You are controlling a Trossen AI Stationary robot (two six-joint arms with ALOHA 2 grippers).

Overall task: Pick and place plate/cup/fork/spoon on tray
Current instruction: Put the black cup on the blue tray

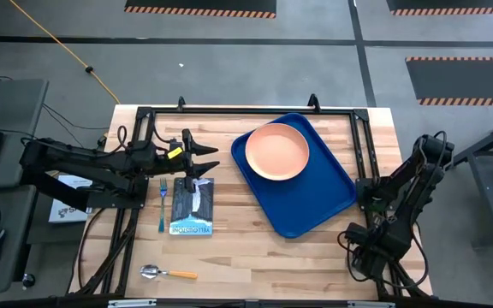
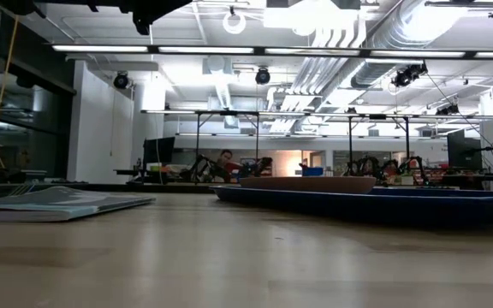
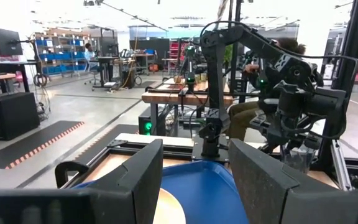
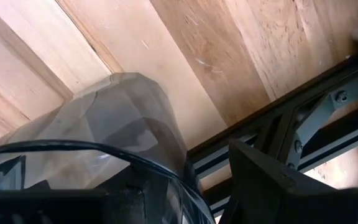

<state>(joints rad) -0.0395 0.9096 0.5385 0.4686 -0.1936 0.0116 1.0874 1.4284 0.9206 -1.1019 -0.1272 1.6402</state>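
Note:
The peach-orange plate lies on the dark blue tray at the table's middle right. The teal fork lies on the wood beside a blue-and-white booklet. The spoon lies near the front edge. My left gripper is open and empty, above the table at the booklet's far end. My right gripper is by the tray's right edge and shut on the see-through cup, which also shows in the left wrist view. My right gripper holds the cup by its side wall, with one dark finger beside it; the cup itself hides the other finger. The cup is lifted clear of the wood, its closed end pointing away from the wrist toward the table.
A black metal frame runs along the table's far and side edges, close to my right gripper. Bare wood lies between the booklet and the tray. The tray's near half holds nothing. People sit at benches in the room beyond.

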